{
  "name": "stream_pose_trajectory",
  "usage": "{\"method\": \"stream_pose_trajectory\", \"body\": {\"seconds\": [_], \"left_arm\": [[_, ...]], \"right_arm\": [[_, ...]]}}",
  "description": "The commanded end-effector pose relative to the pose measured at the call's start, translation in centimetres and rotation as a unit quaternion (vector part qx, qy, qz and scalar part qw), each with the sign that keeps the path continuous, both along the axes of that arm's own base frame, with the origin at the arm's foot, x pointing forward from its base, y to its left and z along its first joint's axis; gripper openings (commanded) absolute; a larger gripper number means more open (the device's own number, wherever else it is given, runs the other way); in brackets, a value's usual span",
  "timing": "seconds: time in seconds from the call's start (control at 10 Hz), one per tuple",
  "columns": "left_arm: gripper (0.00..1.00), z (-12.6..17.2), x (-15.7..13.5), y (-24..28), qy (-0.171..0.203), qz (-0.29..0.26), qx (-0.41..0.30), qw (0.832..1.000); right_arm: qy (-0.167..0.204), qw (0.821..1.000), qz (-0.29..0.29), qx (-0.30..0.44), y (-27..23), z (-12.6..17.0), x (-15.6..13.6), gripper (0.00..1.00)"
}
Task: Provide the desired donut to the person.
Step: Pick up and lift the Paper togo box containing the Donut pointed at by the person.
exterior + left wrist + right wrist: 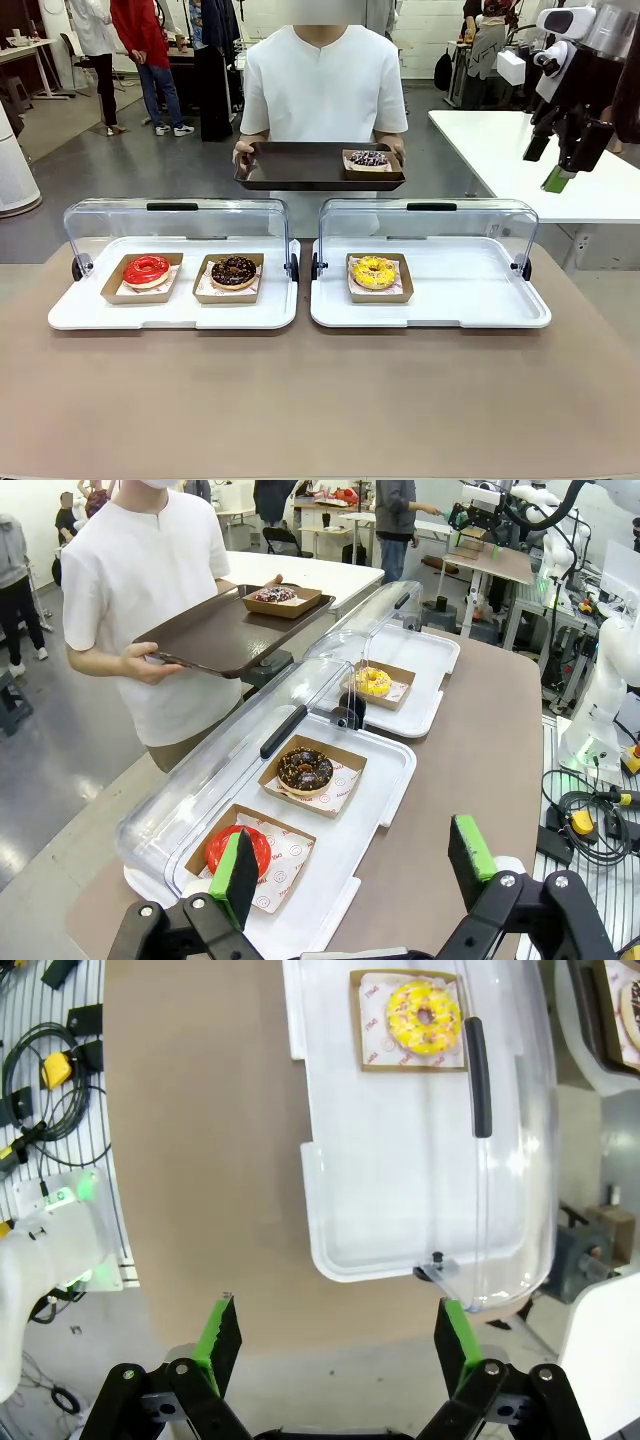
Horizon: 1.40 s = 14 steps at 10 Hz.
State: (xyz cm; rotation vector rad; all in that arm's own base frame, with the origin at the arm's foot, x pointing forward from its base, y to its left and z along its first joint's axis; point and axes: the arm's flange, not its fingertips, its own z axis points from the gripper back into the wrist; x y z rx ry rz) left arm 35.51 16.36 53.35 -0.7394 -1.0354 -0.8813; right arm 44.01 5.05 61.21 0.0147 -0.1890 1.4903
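I read nothing on the red-printed liners point(340, 785); left gripper point(355, 858) and right gripper point(337, 1328) both gape wide, empty, open table point(320, 400) before the cases point(450, 312), the person point(322, 80) holding a tray point(295, 165) with one donut point(369, 158)

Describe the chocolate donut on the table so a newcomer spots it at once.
On the table, two white trays sit under raised clear lids; the left tray holds two boxed donuts. The chocolate donut is the one nearer the table's middle. It is dark brown, while the red donut beside it is glossy red.
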Motion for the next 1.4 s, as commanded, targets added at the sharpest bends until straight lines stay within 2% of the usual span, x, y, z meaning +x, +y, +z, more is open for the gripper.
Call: {"method": "stream_pose_trajectory", "body": {"seconds": [0.0,1.1,1.2,1.3], "left_arm": [[1.0,0.1,0.0,0.1,-0.007,-0.001,-0.006,1.0],[1.0,0.1,0.0,0.1,-0.007,-0.001,-0.006,1.0],[1.0,0.1,0.0,0.1,-0.007,-0.001,-0.006,1.0],[1.0,0.1,0.0,0.1,-0.007,-0.001,-0.006,1.0]], "right_arm": [[0.004,1.0,-0.001,0.004,-0.1,0.2,-0.1,1.0],[0.0,1.0,0.0,0.0,0.0,0.0,0.0,1.0],[0.036,0.998,0.023,0.049,-2.2,0.5,0.3,1.0],[0.044,0.993,0.04,0.106,-5.2,1.0,1.1,1.0]]}}
